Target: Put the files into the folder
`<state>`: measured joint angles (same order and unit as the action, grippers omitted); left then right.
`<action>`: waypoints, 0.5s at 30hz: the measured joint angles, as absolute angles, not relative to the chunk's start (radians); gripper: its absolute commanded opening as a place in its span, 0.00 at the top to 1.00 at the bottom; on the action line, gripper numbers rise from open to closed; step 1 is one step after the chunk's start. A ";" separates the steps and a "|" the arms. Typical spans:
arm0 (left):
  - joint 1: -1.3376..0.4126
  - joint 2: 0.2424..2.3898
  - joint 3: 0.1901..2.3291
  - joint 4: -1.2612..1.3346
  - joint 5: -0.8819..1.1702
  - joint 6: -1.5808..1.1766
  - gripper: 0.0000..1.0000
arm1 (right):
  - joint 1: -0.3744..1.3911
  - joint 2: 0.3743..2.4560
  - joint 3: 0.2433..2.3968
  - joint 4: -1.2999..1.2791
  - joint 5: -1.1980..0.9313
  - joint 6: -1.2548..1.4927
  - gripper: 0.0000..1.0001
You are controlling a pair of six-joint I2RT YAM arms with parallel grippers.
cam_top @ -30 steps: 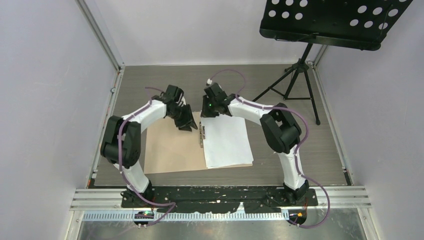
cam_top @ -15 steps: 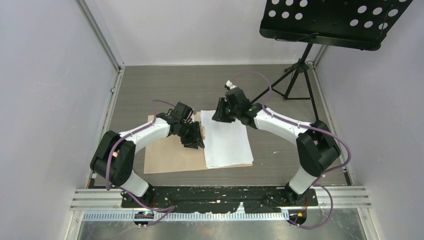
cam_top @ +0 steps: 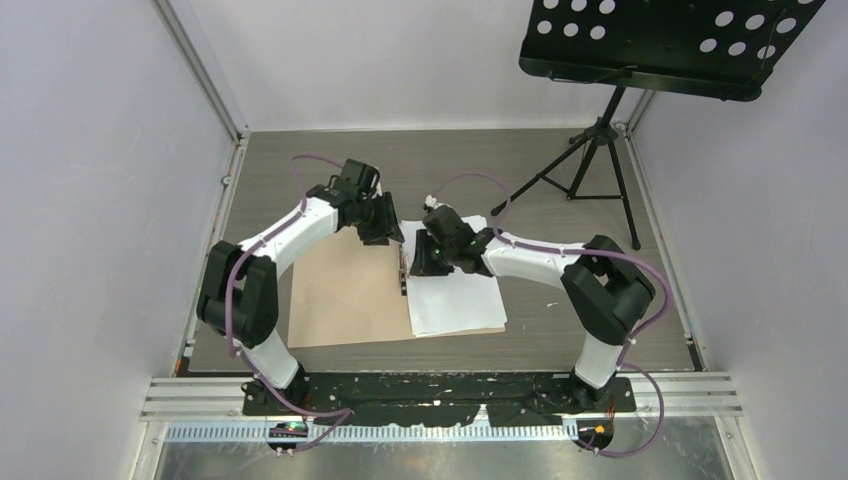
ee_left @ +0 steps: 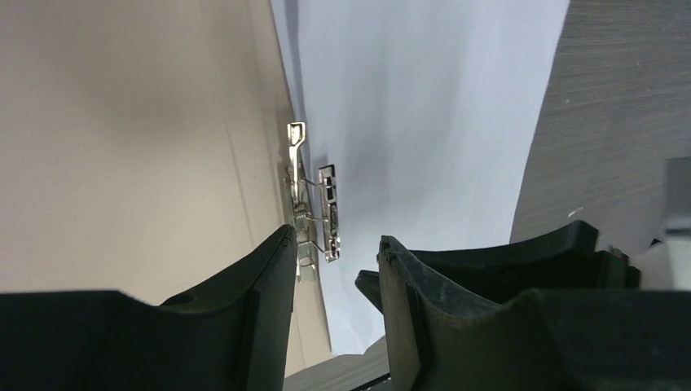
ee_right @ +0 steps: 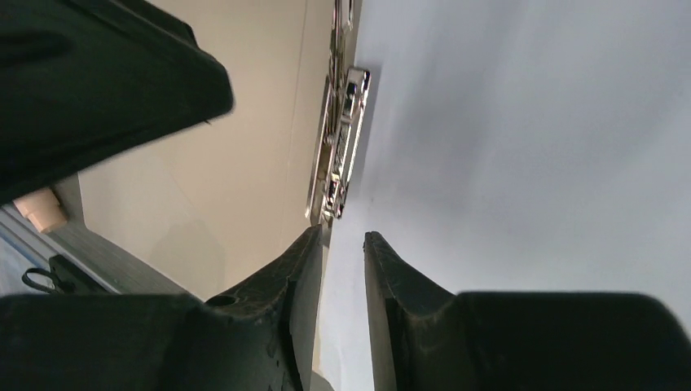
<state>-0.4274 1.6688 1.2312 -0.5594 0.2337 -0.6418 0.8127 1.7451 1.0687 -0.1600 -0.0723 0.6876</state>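
White files (cam_top: 455,290) sit on the folder (cam_top: 340,300), right leaf, by the table (cam_top: 300,170) near edge — left gripper (ee_left: 336,244) and right gripper (ee_right: 342,244) both narrowly parted, empty, beside the clip (cam_top: 404,270). Best: seat sheet edges squarely under it.

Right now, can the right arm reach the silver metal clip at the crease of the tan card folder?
Probably yes. The right gripper hangs close to the silver metal clip, jaws slightly apart, nothing between. The left gripper hovers near the clip's far end and may crowd it.
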 measured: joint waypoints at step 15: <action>-0.378 1.807 1.328 -0.611 0.236 -0.619 0.60 | 0.818 1.912 1.268 -0.224 0.040 0.656 0.66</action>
